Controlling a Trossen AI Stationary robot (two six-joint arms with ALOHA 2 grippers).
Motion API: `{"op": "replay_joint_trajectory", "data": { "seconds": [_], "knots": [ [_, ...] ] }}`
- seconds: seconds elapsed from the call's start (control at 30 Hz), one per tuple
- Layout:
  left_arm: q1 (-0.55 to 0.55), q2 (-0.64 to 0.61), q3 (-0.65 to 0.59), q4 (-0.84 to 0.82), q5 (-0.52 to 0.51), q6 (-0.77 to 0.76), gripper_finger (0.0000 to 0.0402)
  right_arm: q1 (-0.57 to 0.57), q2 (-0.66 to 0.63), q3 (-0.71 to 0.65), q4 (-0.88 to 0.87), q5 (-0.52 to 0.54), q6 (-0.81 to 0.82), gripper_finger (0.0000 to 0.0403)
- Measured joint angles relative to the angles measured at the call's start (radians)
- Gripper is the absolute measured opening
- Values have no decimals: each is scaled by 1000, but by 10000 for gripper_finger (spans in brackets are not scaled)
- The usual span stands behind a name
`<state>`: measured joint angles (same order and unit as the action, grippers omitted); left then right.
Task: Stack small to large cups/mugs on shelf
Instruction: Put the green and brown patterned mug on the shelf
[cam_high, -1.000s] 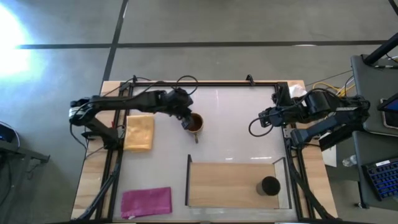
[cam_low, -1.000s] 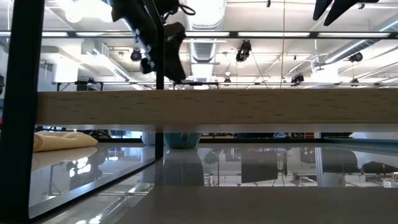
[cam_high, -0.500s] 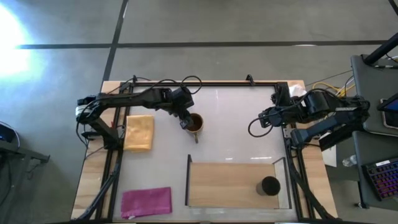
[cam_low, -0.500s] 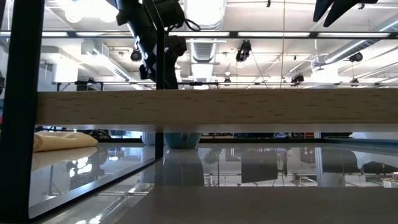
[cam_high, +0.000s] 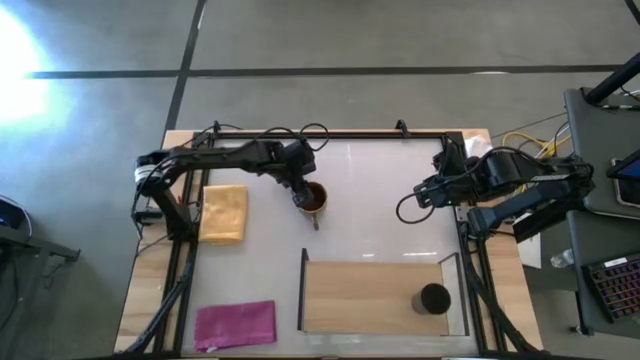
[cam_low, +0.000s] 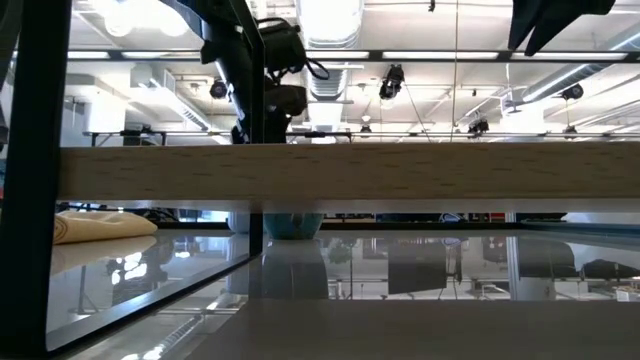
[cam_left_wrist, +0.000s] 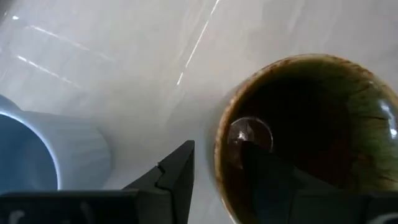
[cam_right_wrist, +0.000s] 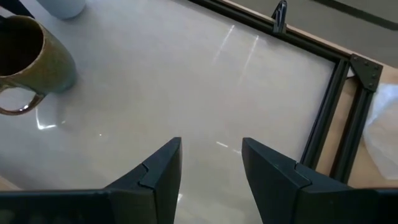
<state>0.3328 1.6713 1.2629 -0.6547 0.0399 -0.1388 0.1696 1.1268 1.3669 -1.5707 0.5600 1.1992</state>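
One finger of the left gripper (cam_left_wrist: 214, 171) is inside the brown mug (cam_high: 314, 197), one outside its rim, jaws apart, mid-table. Right gripper (cam_right_wrist: 211, 162) open, empty. Black cup (cam_high: 434, 298) on shelf (cam_high: 370, 295).

Count, this moment. Arms: two, each ending in one pincer, the left pincer (cam_high: 303, 196) and the right pincer (cam_high: 421, 193). Mugs and cups in sight: three. One brown mug (cam_high: 314, 198) on the table (cam_high: 380, 220); one black cup (cam_high: 434, 298) on the shelf (cam_high: 360, 295); one light blue mug (cam_left_wrist: 46, 155), seen in part in the left wrist view just beside the brown mug. Shelves: one. Cloths: two, one yellow cloth (cam_high: 224, 212) and one pink cloth (cam_high: 236, 324). Tables: one.
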Motion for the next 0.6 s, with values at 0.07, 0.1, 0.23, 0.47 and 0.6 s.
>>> {"op": "replay_joint_trajectory", "data": {
  "seconds": [0.07,0.1,0.23,0.47,0.6],
  "knots": [
    [0,4,0,2,-7,16,116,0,-6,-2,0,-6,11,162],
    [0,3,0,5,-8,25,112,0,-10,-3,0,-7,14,162],
    [0,1,0,38,-7,74,76,0,-28,-6,1,-7,27,157],
    [-1,17,0,141,20,121,10,-5,-76,-27,0,24,53,141],
    [0,20,8,125,33,113,5,-21,-110,-51,-1,16,68,139]
  ]
}}
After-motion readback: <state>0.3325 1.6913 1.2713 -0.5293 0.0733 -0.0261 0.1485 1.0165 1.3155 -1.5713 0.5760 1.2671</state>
